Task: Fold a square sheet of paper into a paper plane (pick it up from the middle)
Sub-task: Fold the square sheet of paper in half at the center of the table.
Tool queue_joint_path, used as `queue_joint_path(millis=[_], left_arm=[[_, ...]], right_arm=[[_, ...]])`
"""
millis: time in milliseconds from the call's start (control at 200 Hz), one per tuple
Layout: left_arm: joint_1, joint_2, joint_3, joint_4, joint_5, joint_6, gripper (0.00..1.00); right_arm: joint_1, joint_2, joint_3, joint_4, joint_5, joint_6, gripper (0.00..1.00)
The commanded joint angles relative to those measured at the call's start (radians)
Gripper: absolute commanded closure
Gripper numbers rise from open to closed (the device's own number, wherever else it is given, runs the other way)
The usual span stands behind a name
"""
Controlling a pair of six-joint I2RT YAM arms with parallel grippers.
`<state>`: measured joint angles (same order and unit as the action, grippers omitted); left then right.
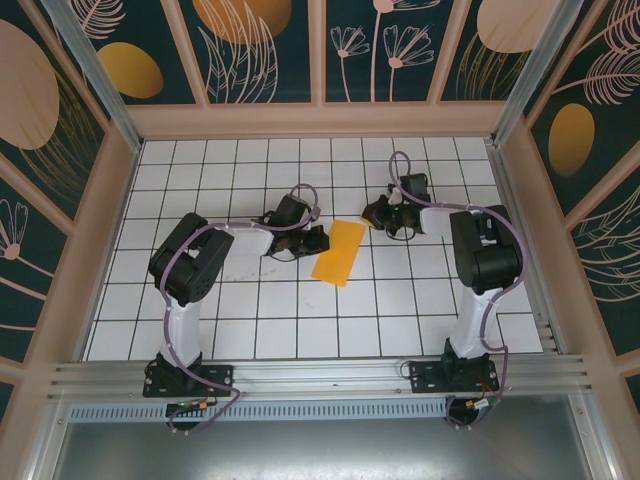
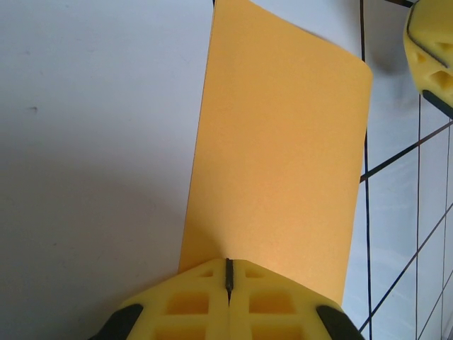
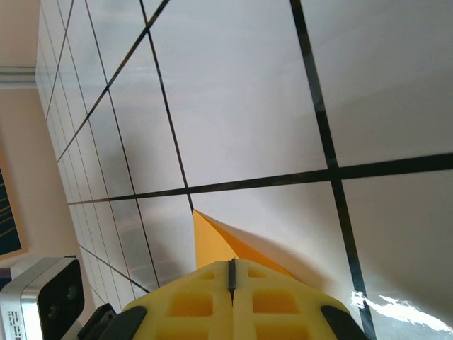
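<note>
Left claw (image 2: 228,273) and right claw (image 3: 231,268) are both closed, left tips seemingly resting on the folded paper (image 2: 283,156), right tips just off its corner. Press flat against the table (image 1: 250,320) and sweep evenly along the crease.

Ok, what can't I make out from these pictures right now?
- Left wrist: the near edge of the paper is hidden behind the shut left claw, so whether it is pinched or merely pressed is unclear. A far corner is cut off by the frame's top.
- Right wrist: the shut right claw covers all but one corner of the paper.
- Top external: claw tips and paper layers are too small to judge.
</note>
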<state>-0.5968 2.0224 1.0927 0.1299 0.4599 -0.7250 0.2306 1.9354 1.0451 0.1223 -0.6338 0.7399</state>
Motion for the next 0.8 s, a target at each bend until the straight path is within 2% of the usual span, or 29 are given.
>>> queue_joint_path(millis=[0, 410, 625, 796], left_arm=[[-0.008, 0.047, -0.033, -0.117, -0.054, 0.025, 1.0], [-0.009, 0.044, -0.033, -0.122, -0.054, 0.028, 1.0], [-0.008, 0.042, -0.034, -0.12, -0.054, 0.029, 1.0], [-0.009, 0.042, -0.034, -0.118, -0.055, 0.03, 1.0]], right_arm=[[0.005, 0.017, -0.005, -0.006, -0.005, 0.033, 1.0], [0.007, 0.081, -0.056, 0.014, 0.048, 0.026, 1.0], [0.011, -0.017, -0.007, -0.035, 0.04, -0.001, 1.0], [0.037, -0.115, -0.062, 0.008, 0.024, 0.007, 1.0]])
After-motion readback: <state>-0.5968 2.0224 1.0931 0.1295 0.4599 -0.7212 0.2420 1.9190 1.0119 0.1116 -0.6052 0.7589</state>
